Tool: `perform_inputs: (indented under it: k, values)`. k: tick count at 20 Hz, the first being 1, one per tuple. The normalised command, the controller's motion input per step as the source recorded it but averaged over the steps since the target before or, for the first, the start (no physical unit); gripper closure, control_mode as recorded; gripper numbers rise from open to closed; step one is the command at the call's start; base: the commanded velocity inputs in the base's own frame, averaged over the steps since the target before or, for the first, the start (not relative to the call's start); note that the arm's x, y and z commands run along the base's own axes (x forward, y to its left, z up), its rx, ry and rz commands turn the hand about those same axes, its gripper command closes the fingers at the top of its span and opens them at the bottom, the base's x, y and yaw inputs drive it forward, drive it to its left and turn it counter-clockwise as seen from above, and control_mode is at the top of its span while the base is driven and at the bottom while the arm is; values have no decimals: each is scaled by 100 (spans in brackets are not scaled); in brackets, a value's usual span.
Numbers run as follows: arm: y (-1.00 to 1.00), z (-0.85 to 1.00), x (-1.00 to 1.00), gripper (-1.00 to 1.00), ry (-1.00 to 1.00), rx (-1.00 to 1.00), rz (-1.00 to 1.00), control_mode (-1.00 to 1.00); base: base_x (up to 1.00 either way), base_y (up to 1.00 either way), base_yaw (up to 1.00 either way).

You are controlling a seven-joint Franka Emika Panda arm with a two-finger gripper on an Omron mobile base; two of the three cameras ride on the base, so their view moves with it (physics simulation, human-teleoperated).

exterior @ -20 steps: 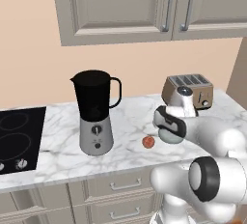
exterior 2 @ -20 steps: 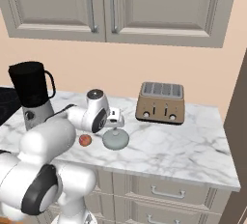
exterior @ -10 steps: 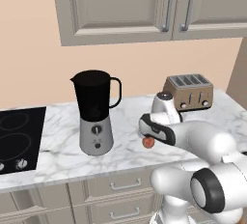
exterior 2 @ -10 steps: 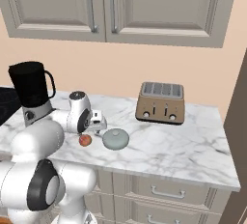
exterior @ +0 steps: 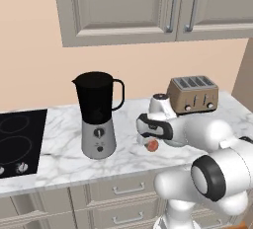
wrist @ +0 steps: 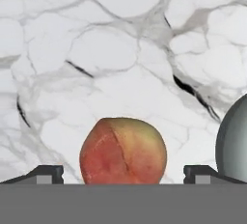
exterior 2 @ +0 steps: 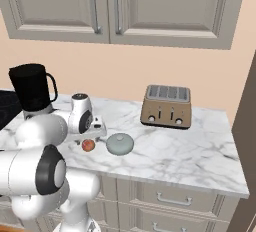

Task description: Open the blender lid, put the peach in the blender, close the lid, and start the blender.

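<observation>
The blender [exterior: 99,119] stands on the marble counter with its dark jar uncovered; it also shows at the far left [exterior 2: 32,88]. The blender lid [exterior 2: 120,143], a pale grey-green dome, lies on the counter right of the peach, and its edge [wrist: 235,141] shows in the hand view. The peach [exterior: 152,145] [exterior 2: 88,145] rests on the counter near the front edge. My gripper [exterior: 149,138] [exterior 2: 89,137] hangs open just above it. In the hand view the peach [wrist: 123,150] sits between the two fingertips [wrist: 46,174], untouched.
A bronze toaster [exterior: 193,94] [exterior 2: 166,107] stands at the back right of the counter. A black cooktop [exterior: 15,139] lies at the left end. Wall cabinets [exterior: 148,6] hang overhead. Drawers run below the counter's front edge [exterior 2: 165,188].
The arm has swung left from over the lid to over the peach. The lid stays on the counter where it lay. The jaws remain wide.
</observation>
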Motion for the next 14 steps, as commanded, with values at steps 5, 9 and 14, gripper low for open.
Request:
perform_inputs:
  k: [5, 9, 14]
  values:
    - [-2, -40, -7, -100, 1, 0, 0, -100, 0, 0, 0]
    - [2, -48, 0, 100, 0, -1, 0, -100, 0, 0, 0]
    - [1, 27, -25, 100, -6, 0, 1, -100, 0, 0, 0]
